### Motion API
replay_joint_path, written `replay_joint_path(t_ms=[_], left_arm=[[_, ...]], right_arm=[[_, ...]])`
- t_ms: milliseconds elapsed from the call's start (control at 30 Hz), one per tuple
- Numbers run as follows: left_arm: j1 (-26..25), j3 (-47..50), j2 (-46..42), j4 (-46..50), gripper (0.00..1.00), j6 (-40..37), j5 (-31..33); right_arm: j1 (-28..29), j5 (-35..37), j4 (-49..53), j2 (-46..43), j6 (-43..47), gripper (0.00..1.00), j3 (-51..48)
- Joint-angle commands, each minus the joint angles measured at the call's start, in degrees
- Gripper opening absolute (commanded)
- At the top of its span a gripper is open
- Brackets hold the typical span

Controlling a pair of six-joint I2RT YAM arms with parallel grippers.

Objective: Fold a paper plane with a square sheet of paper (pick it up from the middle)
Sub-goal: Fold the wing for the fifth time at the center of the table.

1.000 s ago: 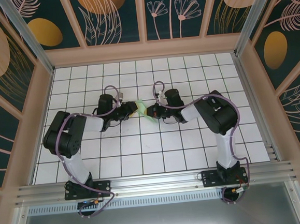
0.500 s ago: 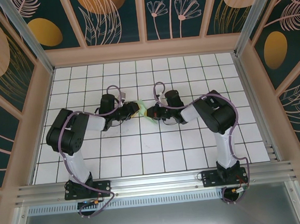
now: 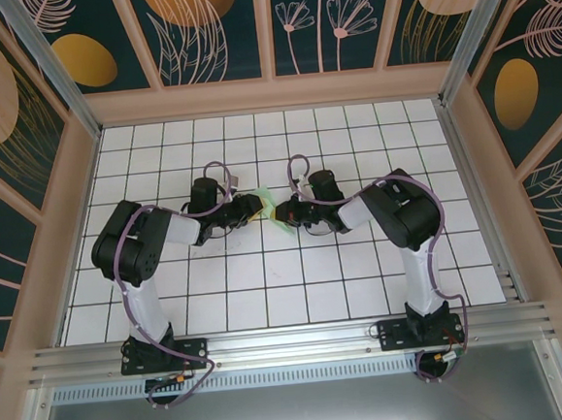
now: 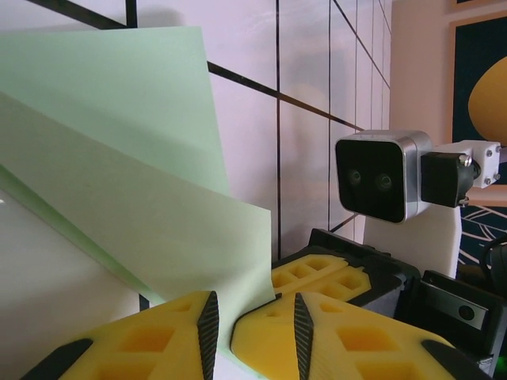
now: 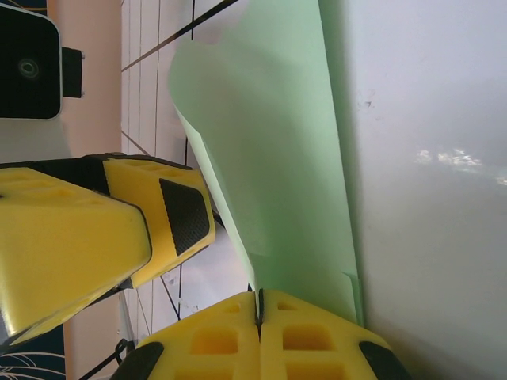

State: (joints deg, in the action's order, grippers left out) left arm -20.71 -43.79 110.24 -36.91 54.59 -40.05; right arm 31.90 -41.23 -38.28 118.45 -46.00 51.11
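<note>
Light is bright and even; in the overhead view the white bench carries only faint, soft shadows under the arms. Nearest the lens the yellow fingers of the left hand are soft, while the paper beyond them is crisp. Beyond the right hand a patch of glare whitens the bench, and the paper shades it softly
</note>
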Motion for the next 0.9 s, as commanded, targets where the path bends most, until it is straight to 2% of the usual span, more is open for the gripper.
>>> replay_joint_path(t_ms=[0,567,867], left_arm=[[-0.4,-1.2,1.2,-1.5,0.33,-1.5,-0.8],[-0.5,-2.3,2.9,-0.5,0.29,-1.3,-0.5],[-0.6,-3.7,3.8,3.4,0.26,-2.2,0.8]], right_arm=[[-0.3,0.2,2.9,1.8,-0.3,0.00,0.5],[-0.2,0.9,6.4,2.7,1.0,0.00,1.5],[-0.2,1.5,8.5,2.6,2.2,0.00,2.2]])
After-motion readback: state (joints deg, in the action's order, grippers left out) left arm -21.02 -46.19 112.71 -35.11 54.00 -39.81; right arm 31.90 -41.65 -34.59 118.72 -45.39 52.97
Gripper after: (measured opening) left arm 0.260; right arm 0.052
